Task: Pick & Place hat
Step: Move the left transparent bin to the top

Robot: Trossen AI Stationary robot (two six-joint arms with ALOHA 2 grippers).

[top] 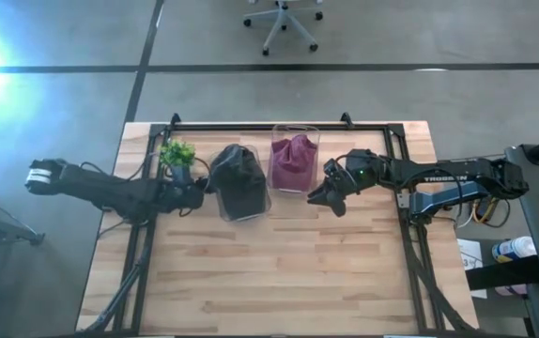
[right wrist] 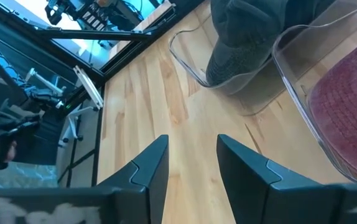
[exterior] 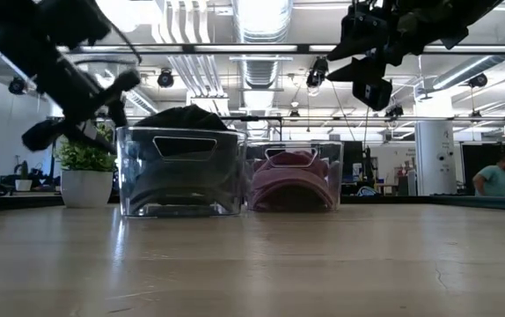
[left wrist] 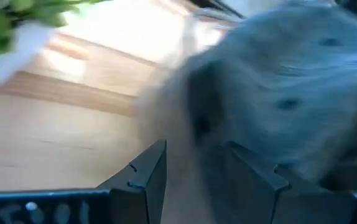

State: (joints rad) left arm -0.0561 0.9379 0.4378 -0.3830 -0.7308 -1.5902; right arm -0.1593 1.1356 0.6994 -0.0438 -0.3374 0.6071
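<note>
**Both hats binned; grippers empty and clear of the bins**

High view: two clear bins stand side by side at the table's (top: 279, 272) far middle. The left bin (top: 241, 184) holds the dark hat (top: 235, 169); the right bin (top: 295, 161) holds the maroon hat (top: 293, 158). A potted plant (top: 177, 154) sits just left of the dark one. The left gripper (top: 197, 192) is just beside the left bin; the right gripper (top: 331, 195) is just right of the maroon one.

Low view: both grippers hang above bin height, neither touching a hat.

Left wrist view: fingers (left wrist: 142, 175) parted, nothing between them; the dark hat fills the right of the view close ahead.

Right wrist view: fingers (right wrist: 150, 167) parted over bare wood, empty.

Judgement: either placement is complete or a pick is about to begin; the frames do not settle which. A pick would require the left gripper to descend onto the dark hat's crown.
</note>
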